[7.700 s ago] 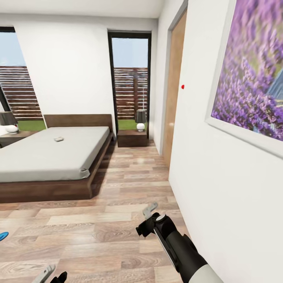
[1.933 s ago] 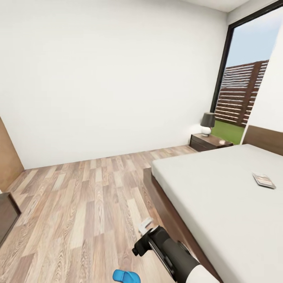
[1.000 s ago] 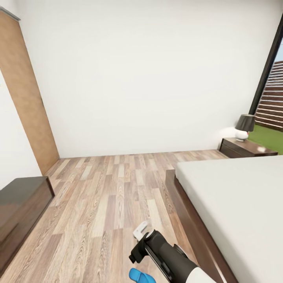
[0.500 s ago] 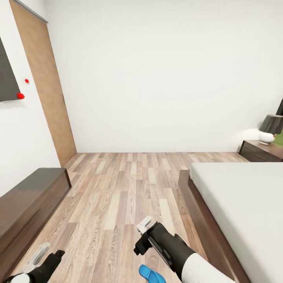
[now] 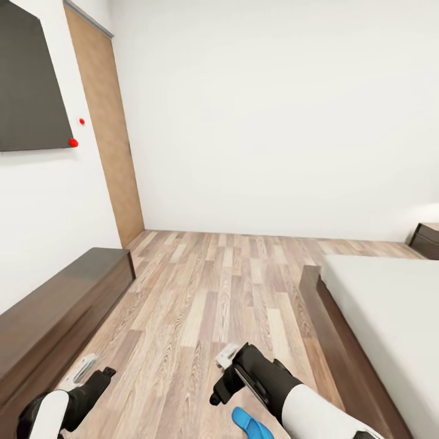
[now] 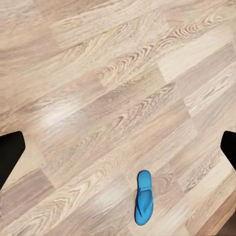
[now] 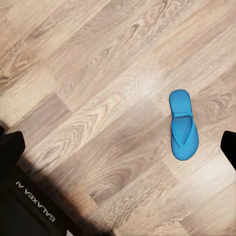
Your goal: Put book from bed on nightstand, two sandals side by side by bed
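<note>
Sandal (image 5: 251,422) lies flat on the wooden floor (image 5: 201,292), a blue flip-flop just beneath and beside the right jaws (image 5: 224,360) in the head view. The right wrist view shows it (image 7: 183,124) whole, strap up, with bare boards on every side and the robot's dark base (image 7: 34,206) well apart from it. The left wrist view also shows a blue sandal (image 6: 143,197) lying alone on the boards; whether it is the same one cannot be told. Both pairs of jaws are spread wide, holding nothing, dark fingertips (image 7: 10,150) at the picture's borders. The left jaws (image 5: 82,372) hang near a low dark cabinet (image 5: 55,305) along the wall. The bed (image 5: 390,317) runs along the right side, its wooden frame edge close to the right arm. Between cabinet and bed the floor is open up to the far wall. A nightstand (image 5: 427,239) corner shows beyond the bed.
</note>
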You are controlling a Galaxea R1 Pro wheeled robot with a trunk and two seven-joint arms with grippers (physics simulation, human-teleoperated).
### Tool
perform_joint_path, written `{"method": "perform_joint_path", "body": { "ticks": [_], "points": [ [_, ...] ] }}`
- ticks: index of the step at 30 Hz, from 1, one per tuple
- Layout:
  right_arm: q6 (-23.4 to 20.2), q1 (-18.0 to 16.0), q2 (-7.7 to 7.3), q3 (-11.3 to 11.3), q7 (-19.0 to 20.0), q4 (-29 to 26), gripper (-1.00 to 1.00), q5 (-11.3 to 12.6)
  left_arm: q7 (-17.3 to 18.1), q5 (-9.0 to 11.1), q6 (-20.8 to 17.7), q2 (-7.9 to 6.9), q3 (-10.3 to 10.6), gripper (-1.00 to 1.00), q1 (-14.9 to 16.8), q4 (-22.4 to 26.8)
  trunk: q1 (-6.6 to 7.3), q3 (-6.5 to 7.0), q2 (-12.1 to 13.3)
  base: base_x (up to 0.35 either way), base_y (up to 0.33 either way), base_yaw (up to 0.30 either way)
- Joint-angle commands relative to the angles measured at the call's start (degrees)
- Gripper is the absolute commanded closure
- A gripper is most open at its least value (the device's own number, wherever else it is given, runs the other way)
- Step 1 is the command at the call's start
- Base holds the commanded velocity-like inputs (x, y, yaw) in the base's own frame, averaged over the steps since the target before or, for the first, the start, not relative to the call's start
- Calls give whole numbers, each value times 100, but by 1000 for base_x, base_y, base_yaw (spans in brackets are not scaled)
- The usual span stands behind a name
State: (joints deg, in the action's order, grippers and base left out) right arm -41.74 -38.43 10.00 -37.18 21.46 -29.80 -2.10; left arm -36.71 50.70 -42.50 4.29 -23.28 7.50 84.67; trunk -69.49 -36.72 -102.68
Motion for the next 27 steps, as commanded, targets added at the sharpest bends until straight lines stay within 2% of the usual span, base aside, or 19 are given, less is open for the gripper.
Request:
{"method": "perform_joint_path", "body": {
  "ticks": [1, 3, 4, 5, 6, 7, 8, 9, 12, 14, 15, 16, 19, 22, 23, 24, 27],
  "points": [
    [-18, -15, 0, -7, 42, 15, -100, -17, -54, 58, -15, -5, 49, -100, 81, -39, -22, -27, -45, 0, 0, 250],
    [-15, -24, 0, -2, 60, 8, -100, -8, -55, 53, -14, -14, 209, -100, 130, -85, -66, -67, -125, 0, 0, 212],
    [-15, -24, 0, -2, 60, 8, -100, -8, -55, 53, -14, -14, 209, -100, 130, -85, -88, -87, -165, 0, 0, 196],
    [-13, -35, 0, 9, 68, -11, -100, -1, -57, 51, -12, -24, 460, -100, 147, -124, -110, -106, -205, 0, 0, 125],
    [-13, -35, 0, 9, 68, -11, -100, -1, -57, 51, -12, -24, 460, -100, 147, -124, -132, -125, -245, 0, 0, 125],
    [-15, -75, 0, 25, 63, -34, -100, 7, -61, 50, -9, -34, 732, -100, 145, -147, -154, -144, -285, 0, 0, 80],
    [-15, -75, 0, 25, 63, -34, -100, 7, -61, 50, -9, -34, 732, -100, 145, -147, -176, -162, -326, 0, 0, 80],
    [-19, -141, 0, 37, 53, -47, -100, 14, -65, 49, -7, -40, 951, -100, 142, -161, -198, -181, -366, 0, 0, 51],
    [-23, -252, 0, 66, 39, -66, -100, 31, -83, 43, -50, -79, 1147, -100, 183, -180, -264, -235, -486, 0, 0, 33],
    [-24, -348, 0, 139, 14, -74, -100, 40, -103, 41, -76, -152, 1262, -100, 240, -206, -308, -272, -566, 0, 0, 19],
    [-24, -420, 0, 250, -28, -76, -100, 46, -98, 39, -94, -237, 1447, -100, 320, -293, -330, -290, -606, 0, 0, 11],
    [-20, -467, -8, 368, -71, -79, -100, 50, -89, 39, -106, -347, 1718, -100, 435, -473, -352, -308, -646, 0, 0, 7],
    [-12, -501, -44, 476, -109, -97, -100, 47, -75, 42, -115, -539, 2122, -100, 720, -805, -417, -362, -767, 0, 0, -36],
    [-15, -508, -47, 526, -175, -103, -100, 32, -78, 40, -88, -650, 2467, -100, 965, -1063, -483, -416, -887, 0, 0, -138],
    [-16, -513, -42, 545, -285, -85, -100, 30, -75, 39, -55, -707, 2655, -100, 1053, -1239, -505, -434, -927, 0, 0, -202],
    [-16, -513, -42, 545, -285, -85, -100, 30, -75, 39, -55, -707, 2655, -100, 1053, -1239, -527, -452, -967, 0, 0, -202],
    [-26, -542, -48, 572, -622, -26, -100, 49, -73, 39, 3, -757, 2931, -100, 1146, -1580, -593, -505, -1088, 0, 0, -230]
  ]
}}
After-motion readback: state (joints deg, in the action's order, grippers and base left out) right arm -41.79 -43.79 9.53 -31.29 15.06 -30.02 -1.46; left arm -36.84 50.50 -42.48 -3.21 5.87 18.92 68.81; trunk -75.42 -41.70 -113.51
